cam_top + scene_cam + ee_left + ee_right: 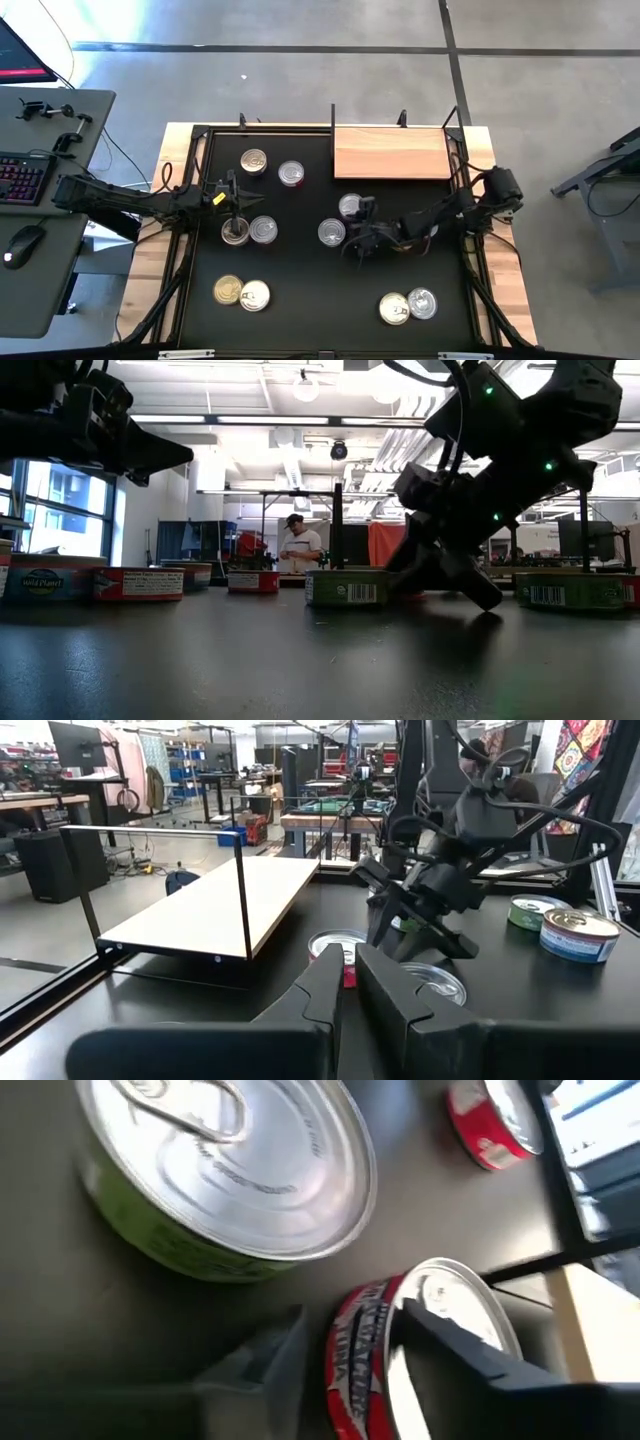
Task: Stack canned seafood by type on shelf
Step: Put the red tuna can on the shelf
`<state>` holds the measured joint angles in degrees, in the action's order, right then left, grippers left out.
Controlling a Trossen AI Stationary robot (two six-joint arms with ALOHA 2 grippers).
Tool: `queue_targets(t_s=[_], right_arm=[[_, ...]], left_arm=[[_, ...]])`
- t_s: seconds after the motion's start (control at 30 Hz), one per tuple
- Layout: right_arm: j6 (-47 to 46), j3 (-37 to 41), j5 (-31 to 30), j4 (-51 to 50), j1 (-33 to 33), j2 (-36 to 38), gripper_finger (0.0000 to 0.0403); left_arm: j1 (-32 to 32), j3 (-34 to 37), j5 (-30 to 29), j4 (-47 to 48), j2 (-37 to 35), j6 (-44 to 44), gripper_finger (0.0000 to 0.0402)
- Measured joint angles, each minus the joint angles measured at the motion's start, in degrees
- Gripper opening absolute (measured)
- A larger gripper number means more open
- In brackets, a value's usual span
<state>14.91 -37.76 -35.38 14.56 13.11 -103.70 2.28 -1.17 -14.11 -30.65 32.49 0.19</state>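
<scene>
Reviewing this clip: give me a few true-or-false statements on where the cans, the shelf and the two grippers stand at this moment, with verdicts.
1. The wooden shelf has no cans on it. True.
2. The right gripper has its fingers on either side of a red-sided can. True; whether they press on it cannot be told.
3. The left gripper is wide open. False: its fingers are shut, with nothing between them.
4. All cans have silver lids. False: a gold-lidded can lies at the near left and another gold-lidded can at the near right.
5. A can with a green side lies next to the red-sided one. True.
</scene>
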Motion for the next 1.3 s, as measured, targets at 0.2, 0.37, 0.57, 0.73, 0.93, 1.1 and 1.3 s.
queue_targets(t_s=[0.2,0.37,0.57,0.73,0.93,1.1,1.3], right_arm=[[-1.2,0.2,-3.3,-1.1,1.9,1.5,0.0048],[-1.5,0.3,-1.8,-4.1,3.1,5.1,0.0009],[-7.7,0.5,1.9,-7.1,3.4,9.5,0.0021],[-10.0,0.5,2.4,-7.2,3.4,11.5,0.0092],[-10.2,0.4,2.2,-8.0,3.2,11.9,0.0163],[-11.5,0.4,4.7,-11.5,1.2,9.3,0.0166],[-8.8,0.0,3.5,-11.3,0.6,5.6,0.012]], left_arm=[[0.0,0.0,0.0,-0.6,0.0,-0.1,0.002],[0.0,0.0,0.0,-0.6,0.0,-0.1,0.002],[0.0,0.0,0.0,-0.6,0.0,-0.6,0.002],[0.0,0.0,0.0,-0.6,0.0,-0.6,0.002],[0.0,0.0,0.0,-0.6,0.0,-0.6,0.002],[0.0,0.0,0.0,-0.5,0.0,-0.6,0.002],[0.0,0.0,0.0,-0.5,0.1,-0.6,0.002]])
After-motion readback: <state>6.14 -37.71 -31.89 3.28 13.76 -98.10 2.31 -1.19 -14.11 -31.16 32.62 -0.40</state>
